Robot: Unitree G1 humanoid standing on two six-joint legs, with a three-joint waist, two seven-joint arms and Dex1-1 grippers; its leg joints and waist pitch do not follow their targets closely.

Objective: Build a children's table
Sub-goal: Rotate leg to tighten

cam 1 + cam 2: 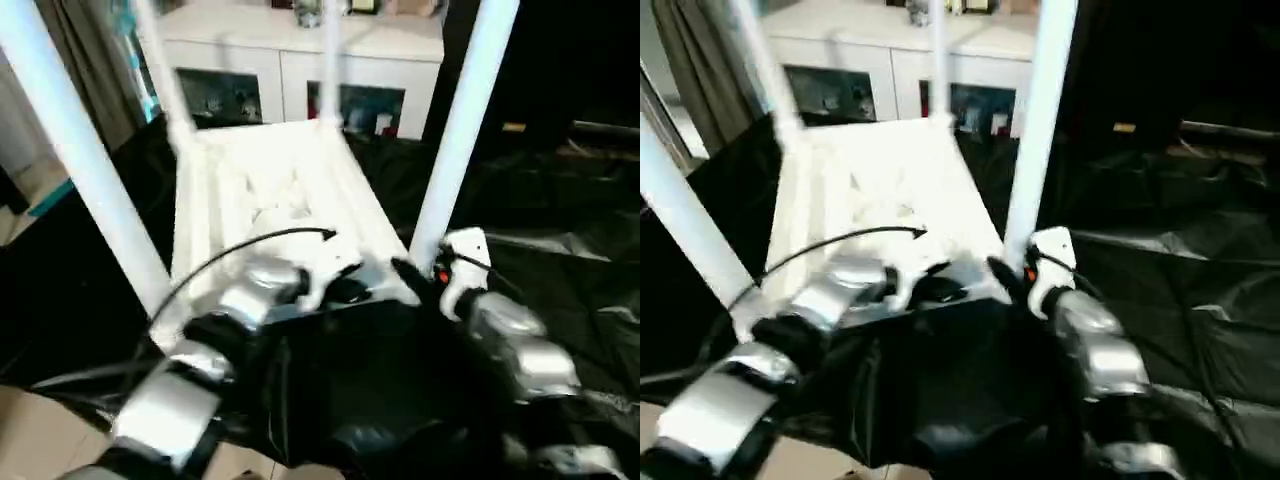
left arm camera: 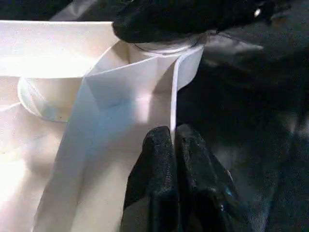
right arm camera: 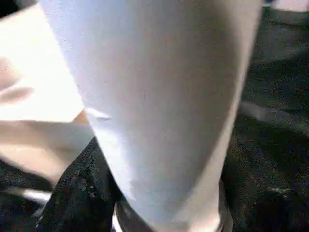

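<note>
Left fingers (image 2: 171, 159) are pressed together, closed on the thin white side wall of the children's table (image 1: 270, 200) right at its near edge. In the left wrist view one black finger sits on each side of that upright rim, so it looks like a pinch on the wall itself. The left gripper (image 1: 345, 290) sits at the near end of the tabletop between the two near corners.

Right fingers (image 3: 77, 188) stand apart around the base of the near right leg (image 1: 462, 120). The right wrist view has the fat white tube sitting between them, one black finger beside its lower end, just above the round collar where the leg goes into its corner socket. Whether the fingers are actually squeezing the leg or just sitting around it, can't tell. The right gripper (image 1: 420, 272) is at that near right corner.

The table itself is upside down, ribbed underside facing up, lying on black plastic sheeting (image 1: 560, 300) spread over the floor. All four legs point upward from the corner sockets: the near left leg (image 1: 80, 150), the near right one, and two thinner-looking ones at the far corners (image 1: 165, 70).

Behind it stands a white cabinet (image 1: 300, 60) with glass-fronted compartments (image 1: 220, 95); there's stuff inside them but it's too blurry to name.
</note>
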